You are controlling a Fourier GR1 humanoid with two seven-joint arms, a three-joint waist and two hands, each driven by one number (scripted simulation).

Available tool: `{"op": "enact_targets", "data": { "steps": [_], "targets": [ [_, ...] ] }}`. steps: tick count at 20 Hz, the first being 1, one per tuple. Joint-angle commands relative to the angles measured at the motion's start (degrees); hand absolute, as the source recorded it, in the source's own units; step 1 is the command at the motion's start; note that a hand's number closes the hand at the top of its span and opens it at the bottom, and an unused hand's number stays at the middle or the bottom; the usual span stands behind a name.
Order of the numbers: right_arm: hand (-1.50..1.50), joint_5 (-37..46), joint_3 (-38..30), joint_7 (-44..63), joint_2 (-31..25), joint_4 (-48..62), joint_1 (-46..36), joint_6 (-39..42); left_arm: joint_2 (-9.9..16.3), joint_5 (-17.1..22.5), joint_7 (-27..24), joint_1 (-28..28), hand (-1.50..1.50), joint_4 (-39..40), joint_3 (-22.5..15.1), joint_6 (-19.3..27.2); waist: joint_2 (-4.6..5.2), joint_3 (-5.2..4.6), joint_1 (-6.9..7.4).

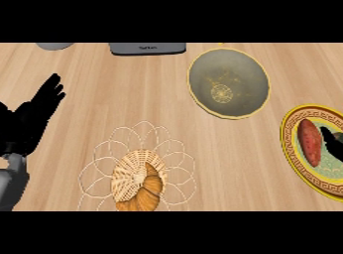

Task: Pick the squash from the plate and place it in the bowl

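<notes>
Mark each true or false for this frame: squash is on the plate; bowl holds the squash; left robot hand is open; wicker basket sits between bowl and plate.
1. The squash lies on the plate. True.
2. The bowl holds the squash. False: the bowl holds nothing.
3. The left robot hand is open, at the view's left. True.
4. The wicker basket sits between bowl and plate. False: it is lower centre, left of both.
5. The right robot hand is over the plate. True.

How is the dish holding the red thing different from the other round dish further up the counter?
The plate is flat with a patterned yellow rim and carries the squash; the bowl is deep, greyish-olive inside and holds nothing. The right robot hand reaches over the plate, not the bowl. Both are round and gold-edged.
</notes>
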Motion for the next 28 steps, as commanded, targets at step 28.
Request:
{"op": "enact_targets", "data": {
  "steps": [28],
  "targets": [
    [-1.50,22.1,10.4,63.4,-19.3,-18.2,-9.2,28.1,-3.2,1.4,-2.3,1.7,0.00,3.0,2.0,-9.3,-0.36,-0.04,2.88]
  ]
}}
